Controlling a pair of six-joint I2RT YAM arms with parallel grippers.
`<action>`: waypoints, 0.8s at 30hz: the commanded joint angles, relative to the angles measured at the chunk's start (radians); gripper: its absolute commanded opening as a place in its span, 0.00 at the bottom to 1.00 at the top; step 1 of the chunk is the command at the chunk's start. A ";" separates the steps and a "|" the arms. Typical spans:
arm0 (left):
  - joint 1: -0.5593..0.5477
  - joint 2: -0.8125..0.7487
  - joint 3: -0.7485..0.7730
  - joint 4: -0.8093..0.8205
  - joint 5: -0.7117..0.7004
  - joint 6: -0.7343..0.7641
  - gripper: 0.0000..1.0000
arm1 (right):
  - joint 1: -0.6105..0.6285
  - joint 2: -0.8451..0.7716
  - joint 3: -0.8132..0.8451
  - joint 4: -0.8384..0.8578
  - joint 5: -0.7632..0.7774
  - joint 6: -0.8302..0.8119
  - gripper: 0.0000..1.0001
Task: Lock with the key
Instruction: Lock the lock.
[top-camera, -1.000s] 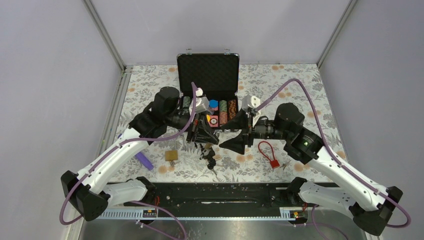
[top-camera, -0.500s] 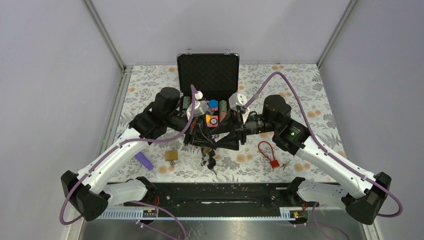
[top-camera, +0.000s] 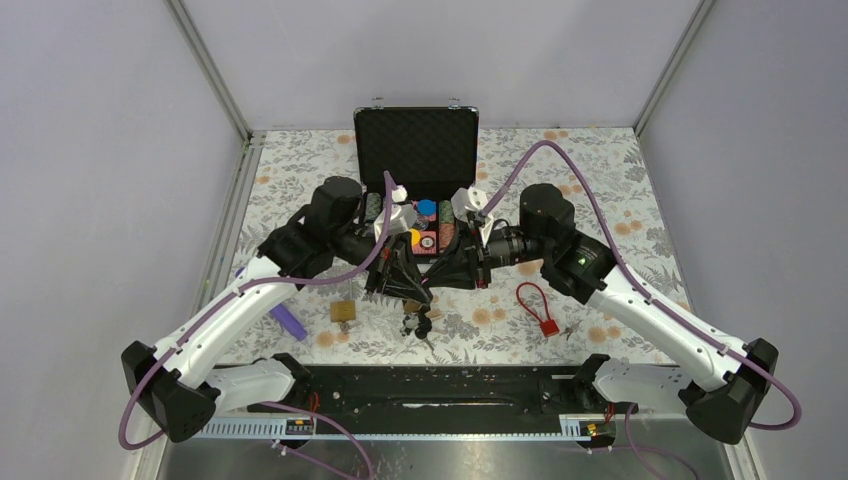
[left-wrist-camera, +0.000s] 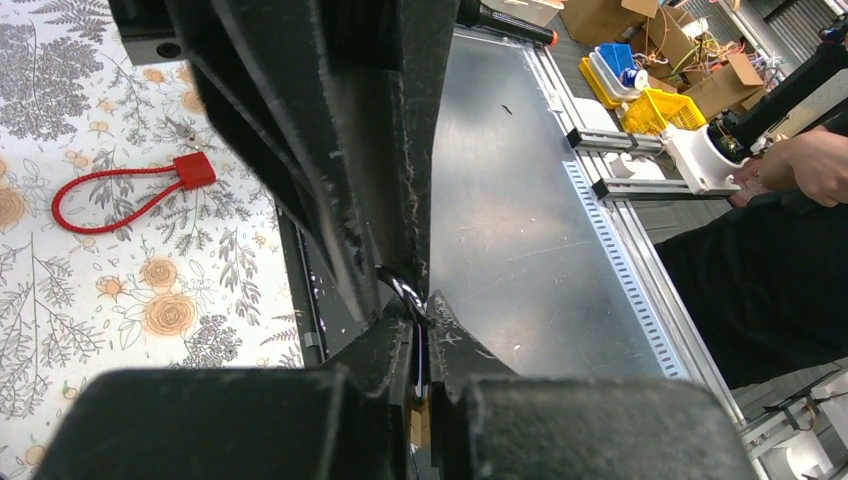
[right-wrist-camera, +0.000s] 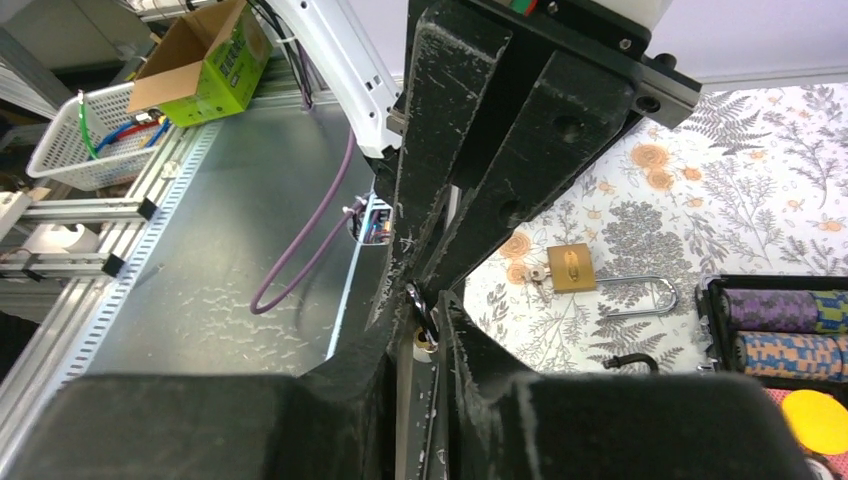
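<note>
White arms — black joints, purple cables

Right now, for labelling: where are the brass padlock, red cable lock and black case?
brass padlock (right-wrist-camera: 570, 268), right wrist view, brass body.
red cable lock (left-wrist-camera: 193, 170), left wrist view, red block.
black case (top-camera: 416, 145), top external view, open lid.

Soft overhead light is making the top view bright, only faint shadows falling on the counter. Wrist shots are blurring at 6 o'clock, the left hand and right hand sitting too close; steel sheet is glaring mildly at 9 o'clock.
</note>
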 joint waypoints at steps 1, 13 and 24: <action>0.006 -0.010 0.050 0.044 0.012 0.009 0.00 | 0.001 -0.001 0.036 -0.035 -0.039 -0.002 0.10; 0.011 0.030 0.093 -0.012 -0.077 -0.021 0.43 | 0.001 -0.087 0.005 -0.029 0.140 -0.023 0.00; 0.033 0.009 0.093 -0.015 -0.303 -0.045 0.57 | 0.002 -0.140 0.000 -0.048 0.230 -0.003 0.00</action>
